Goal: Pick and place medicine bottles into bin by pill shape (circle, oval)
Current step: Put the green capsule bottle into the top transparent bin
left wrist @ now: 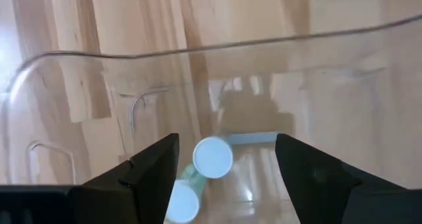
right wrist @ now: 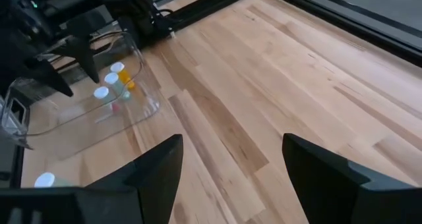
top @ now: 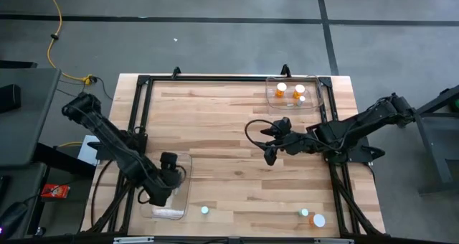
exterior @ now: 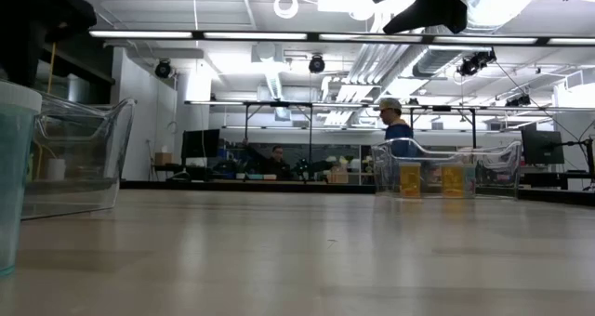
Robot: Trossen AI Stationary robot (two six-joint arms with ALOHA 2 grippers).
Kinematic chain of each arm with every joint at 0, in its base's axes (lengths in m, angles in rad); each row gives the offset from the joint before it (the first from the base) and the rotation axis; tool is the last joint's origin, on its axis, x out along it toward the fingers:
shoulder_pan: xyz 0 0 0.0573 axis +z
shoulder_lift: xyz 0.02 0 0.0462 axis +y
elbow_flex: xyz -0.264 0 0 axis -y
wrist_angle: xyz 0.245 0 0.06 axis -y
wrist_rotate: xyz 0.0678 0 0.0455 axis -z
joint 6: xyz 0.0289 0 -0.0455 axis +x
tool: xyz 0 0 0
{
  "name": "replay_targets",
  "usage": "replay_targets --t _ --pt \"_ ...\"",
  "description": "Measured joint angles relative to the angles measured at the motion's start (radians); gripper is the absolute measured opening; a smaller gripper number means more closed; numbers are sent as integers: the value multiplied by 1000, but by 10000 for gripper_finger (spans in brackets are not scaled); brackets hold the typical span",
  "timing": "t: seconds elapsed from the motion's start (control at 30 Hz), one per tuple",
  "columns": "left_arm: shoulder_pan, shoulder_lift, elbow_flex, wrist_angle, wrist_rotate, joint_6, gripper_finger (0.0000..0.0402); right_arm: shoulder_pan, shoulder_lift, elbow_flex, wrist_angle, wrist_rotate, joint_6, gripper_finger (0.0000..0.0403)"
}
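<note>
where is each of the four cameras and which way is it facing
High: overhead, straight down on the table, both arms in frame.
Low: at tabletop height, level across to the room; an arm's underside at top.
Left wrist: above the near bin, left gripper open over two bottles.
Right wrist: right gripper open, facing the left arm's bin.
Shared: the far bin shows in high and low.

You will find nothing legible here: no words, numbers, brand marks or signs can be made out. The white caps of the medicine bottles (left wrist: 212, 157) inside the clear bin (left wrist: 79, 72) are blank as far as you can see, and the bottles' sides show no readable label.
</note>
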Motion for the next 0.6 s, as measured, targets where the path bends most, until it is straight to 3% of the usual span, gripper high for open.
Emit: replay_targets --t 0.37,0.6 --pt "30 104 0 -12 46 105 241 0 0 0 -5 0 0 252" --pt "68 112 -4 -15 60 123 214 0 0 0 -7 -1 1 252"
